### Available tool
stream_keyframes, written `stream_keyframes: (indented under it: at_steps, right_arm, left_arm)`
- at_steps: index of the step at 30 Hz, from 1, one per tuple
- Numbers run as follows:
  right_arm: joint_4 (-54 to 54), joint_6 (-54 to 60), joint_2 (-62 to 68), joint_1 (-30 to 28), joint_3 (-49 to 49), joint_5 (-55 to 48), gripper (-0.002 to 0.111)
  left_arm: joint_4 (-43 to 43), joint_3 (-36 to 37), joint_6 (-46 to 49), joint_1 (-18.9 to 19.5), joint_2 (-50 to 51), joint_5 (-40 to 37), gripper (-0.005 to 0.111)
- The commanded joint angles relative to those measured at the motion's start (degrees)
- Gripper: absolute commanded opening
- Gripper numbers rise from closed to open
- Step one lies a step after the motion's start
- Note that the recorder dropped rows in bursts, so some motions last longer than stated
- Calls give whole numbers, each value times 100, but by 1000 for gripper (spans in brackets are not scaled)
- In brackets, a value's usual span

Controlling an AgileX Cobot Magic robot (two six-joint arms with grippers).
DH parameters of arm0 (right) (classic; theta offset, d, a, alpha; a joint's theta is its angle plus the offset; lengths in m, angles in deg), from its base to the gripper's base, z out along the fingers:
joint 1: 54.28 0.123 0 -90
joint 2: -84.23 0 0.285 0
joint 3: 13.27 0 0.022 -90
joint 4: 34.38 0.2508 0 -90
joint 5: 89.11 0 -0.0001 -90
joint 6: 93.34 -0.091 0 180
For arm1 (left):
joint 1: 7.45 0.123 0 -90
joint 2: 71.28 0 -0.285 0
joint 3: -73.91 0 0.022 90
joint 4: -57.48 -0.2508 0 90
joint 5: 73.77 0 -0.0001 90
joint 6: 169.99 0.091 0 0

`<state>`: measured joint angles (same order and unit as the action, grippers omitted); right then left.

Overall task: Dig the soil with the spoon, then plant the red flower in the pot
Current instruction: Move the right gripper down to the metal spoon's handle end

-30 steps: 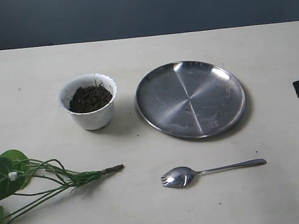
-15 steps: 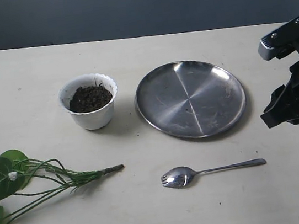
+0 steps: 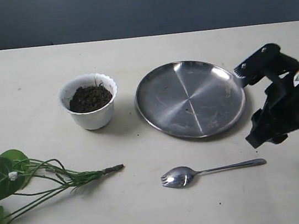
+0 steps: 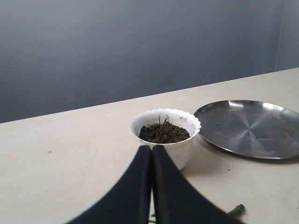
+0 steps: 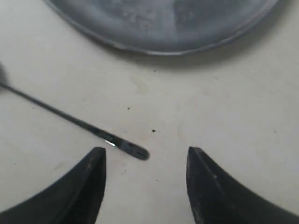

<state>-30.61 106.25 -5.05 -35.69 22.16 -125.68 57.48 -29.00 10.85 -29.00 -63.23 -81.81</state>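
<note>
The cream tabletop [image 3: 33, 78] carries a round steel plate [image 3: 190, 99]. The artificial plant's green leaves and stems [image 3: 31, 181] lie front-left, blooms cut off. The white scalloped pot [image 3: 89, 101] holds dark crumbly soil [image 3: 89, 97]. The shiny slim spoon [image 3: 210, 170] lies before the plate. The black right gripper [image 5: 145, 161], fingers spread, hangs above its handle end. The left gripper [image 4: 151, 151] is pressed closed, empty.

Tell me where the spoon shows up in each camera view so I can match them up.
Exterior view: the spoon lies flat on the table, in front of the steel plate, handle toward the right gripper.
Left wrist view: not in it; only the pot, plate and part of the plant's stem show.
Right wrist view: only the handle shows, its end near the gap between the open fingers.
Shared landmark: the steel plate, seen in all three.
</note>
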Motion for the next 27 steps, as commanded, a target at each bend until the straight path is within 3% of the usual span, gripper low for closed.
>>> stream_keyframes:
  at_steps: [1,4,7,17,19,24,27]
  right_arm:
    - [-76,-114,263,456,-22,-8,51]
    - [-76,-408,263,639,-22,53,46]
    - [-107,-418,263,664,-22,92,34]
    - [-218,-418,263,664,-22,393,34]
    - [-218,-418,263,664,-22,345,37]
    - [-257,-418,263,664,-22,64,57]
    - [-328,-418,263,664,-22,-197,57]
  left_arm:
    - [0,12,-21,-38,-26,74,1]
    - [0,12,-21,-38,-26,74,1]
    - [0,12,-21,-38,-26,74,1]
    - [0,12,-21,-38,-26,74,1]
    - [0,12,-21,-38,-26,74,1]
    - [0,12,-21,-38,-26,74,1]
    - [0,12,-21,-38,-26,74,1]
